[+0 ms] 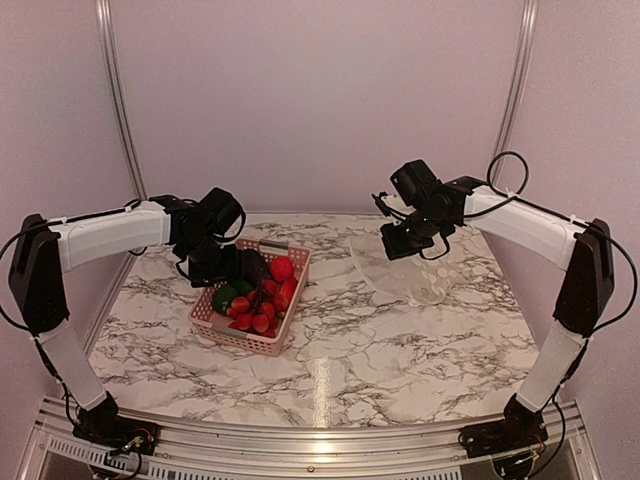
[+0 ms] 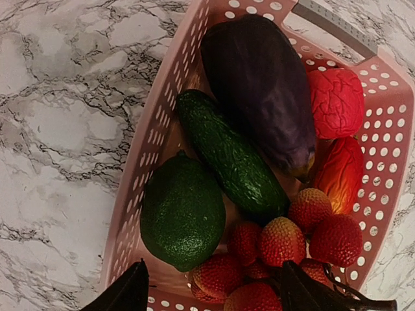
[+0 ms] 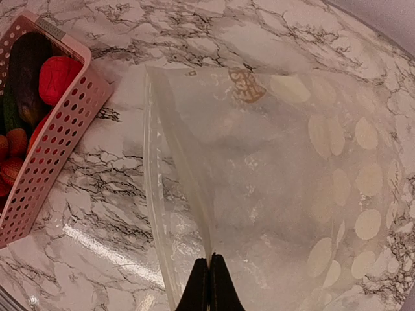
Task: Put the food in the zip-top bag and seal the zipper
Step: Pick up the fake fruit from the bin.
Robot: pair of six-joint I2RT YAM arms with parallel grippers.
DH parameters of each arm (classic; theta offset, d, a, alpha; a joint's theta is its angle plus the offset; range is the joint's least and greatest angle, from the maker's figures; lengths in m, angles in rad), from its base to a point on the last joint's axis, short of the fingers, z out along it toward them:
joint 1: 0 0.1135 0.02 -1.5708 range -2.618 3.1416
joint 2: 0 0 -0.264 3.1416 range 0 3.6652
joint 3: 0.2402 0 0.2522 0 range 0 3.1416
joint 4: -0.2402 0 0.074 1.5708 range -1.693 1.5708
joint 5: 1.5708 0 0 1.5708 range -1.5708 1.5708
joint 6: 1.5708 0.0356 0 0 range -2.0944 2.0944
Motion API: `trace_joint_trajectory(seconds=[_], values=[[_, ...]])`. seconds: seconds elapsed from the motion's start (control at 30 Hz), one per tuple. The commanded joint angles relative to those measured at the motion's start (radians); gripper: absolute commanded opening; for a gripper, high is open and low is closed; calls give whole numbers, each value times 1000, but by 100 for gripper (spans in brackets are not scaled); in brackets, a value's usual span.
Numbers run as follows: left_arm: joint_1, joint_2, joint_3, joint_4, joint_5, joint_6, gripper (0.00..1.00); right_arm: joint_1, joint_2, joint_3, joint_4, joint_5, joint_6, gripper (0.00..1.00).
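Note:
The food lies in the pink basket [image 2: 155, 136]: a dark purple eggplant [image 2: 259, 84], a long green piece [image 2: 230, 155], a round green piece [image 2: 181, 210], a red tomato [image 2: 335, 102], an orange-red piece [image 2: 340, 172] and several strawberry-like pieces [image 2: 282, 240]. My left gripper [image 2: 214, 295] is open just above the basket's near end, straddling the strawberries. The clear zip-top bag [image 3: 279, 181] with white dots lies on the table to the right. My right gripper [image 3: 209, 278] is shut on the bag's upper mouth layer and lifts it. The zipper [image 3: 152, 194] runs along the left edge.
The basket [image 1: 250, 300] stands left of centre on the marble table and the bag [image 1: 415, 270] right of centre, with a gap of bare marble between them. The basket's corner also shows in the right wrist view [image 3: 58, 142]. Walls enclose the back and sides.

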Motion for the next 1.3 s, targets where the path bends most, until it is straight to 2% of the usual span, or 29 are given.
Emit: trace_joint_trajectory(seconds=[0.0,0.23,0.4,0.57,0.87,1.03,1.13,1.27], values=[[4,40,-34,-29,18,-124,71,-2,-29,-2,17,-18,11,0],[1,80,-64,-16,-44,-267,70,-2,-35,-22,29,-33,17,0],[1,122,-67,10,-57,-305,71,-2,-41,-43,43,-39,19,0],[1,170,-37,24,-64,-293,75,-3,-44,-52,49,-40,23,0],[3,230,3,29,-92,-254,73,-2,-47,-52,42,-39,33,0],[3,258,31,29,-132,-224,76,-2,-50,-58,37,-40,38,0],[3,268,45,29,-155,-205,73,-2,-51,-58,35,-40,40,0],[2,253,63,28,-186,-172,63,-3,-47,-50,32,-40,40,0]])
